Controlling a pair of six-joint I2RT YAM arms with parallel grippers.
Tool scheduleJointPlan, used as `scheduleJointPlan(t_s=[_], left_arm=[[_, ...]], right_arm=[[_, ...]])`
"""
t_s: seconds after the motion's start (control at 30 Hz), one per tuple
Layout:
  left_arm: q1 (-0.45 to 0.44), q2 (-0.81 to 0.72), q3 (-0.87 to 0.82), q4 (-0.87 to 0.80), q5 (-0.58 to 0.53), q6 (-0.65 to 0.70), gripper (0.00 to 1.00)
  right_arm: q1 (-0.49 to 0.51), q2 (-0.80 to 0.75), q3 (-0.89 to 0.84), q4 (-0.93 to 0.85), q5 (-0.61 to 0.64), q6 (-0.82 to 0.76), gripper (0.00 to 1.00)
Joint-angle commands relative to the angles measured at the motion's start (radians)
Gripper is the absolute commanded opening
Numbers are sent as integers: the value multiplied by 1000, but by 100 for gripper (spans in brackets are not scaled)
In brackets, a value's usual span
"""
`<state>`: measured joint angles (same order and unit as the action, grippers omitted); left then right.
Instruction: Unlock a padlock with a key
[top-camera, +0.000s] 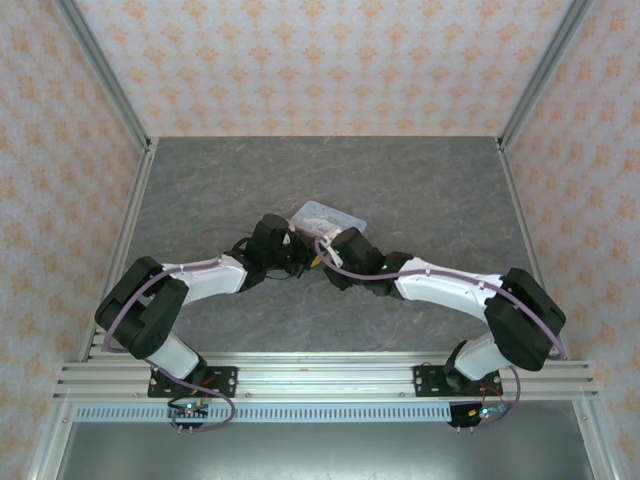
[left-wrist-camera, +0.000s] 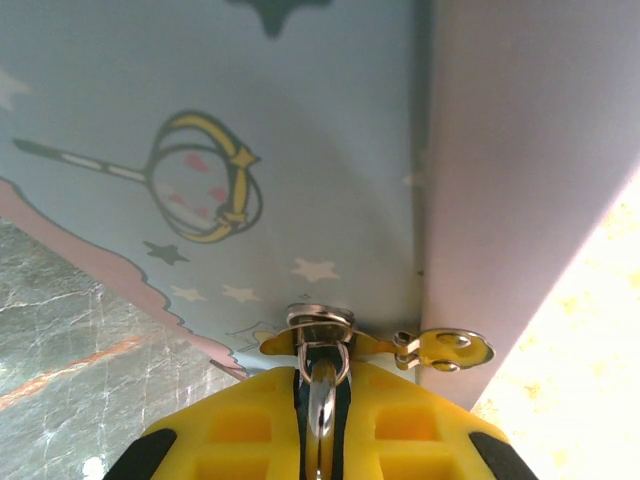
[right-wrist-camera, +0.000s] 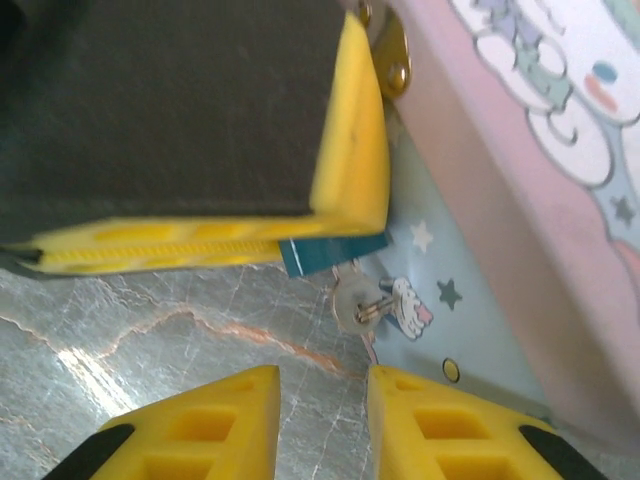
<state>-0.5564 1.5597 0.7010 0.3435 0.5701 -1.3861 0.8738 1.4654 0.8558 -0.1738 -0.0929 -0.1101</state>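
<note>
- The padlock (right-wrist-camera: 335, 254) hangs at the latch on the side wall of the tin (right-wrist-camera: 520, 230), and only a corner of its blue body peeks out below a yellow finger
- Its shackle (left-wrist-camera: 322, 410) runs up between the pads to the tin's brassy hasp (left-wrist-camera: 447, 348)
- The key (right-wrist-camera: 357, 303) sits just under that blue corner, round head outward (it looks seated in the keyhole, though I cannot tell for certain)
- The left gripper (left-wrist-camera: 320, 378) has its fingers pressed together, pinching the padlock
- The right gripper (right-wrist-camera: 322, 400) has its fingers spread and empty, with the key just ahead of the gap
- The tin lies about mid-table (right-wrist-camera: 150, 330), well apart from every edge
- Risk: the key head is tiny and turned at an angle, so closing off-centre would likely knock it out or skew it
- Risk: twisting the key may turn the whole padlock in the left pinch, or drag the light tin, since little of the body is gripped
- Risk: the two sets of fingers are very close and could collide
</note>
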Motion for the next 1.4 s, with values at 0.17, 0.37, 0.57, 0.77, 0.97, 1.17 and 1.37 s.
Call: scheduleJointPlan(t_s=[0.17,0.37,0.57,0.77,0.97,1.17,1.37], left_arm=[[0,-24,43,-3,22,15,0],[-2,-29,40,-4,23,15,0],[-3,-28,26,17,27,10,0],[-5,-29,0,44,30,2,0],[-5,-25,-16,26,16,47,0],[-4,-15,-28,23,1,71,0],[-4,-1,-28,20,-9,70,0]], right_arm=[[14,39,61,11,24,-18,28],[14,86,79,34,75,-15,25],[14,124,94,96,109,39,14],[14,131,92,140,37,127,0],[-47,95,42,252,-230,318,0],[-122,79,-18,401,-416,488,0],[-132,5,-57,358,-373,484,41]])
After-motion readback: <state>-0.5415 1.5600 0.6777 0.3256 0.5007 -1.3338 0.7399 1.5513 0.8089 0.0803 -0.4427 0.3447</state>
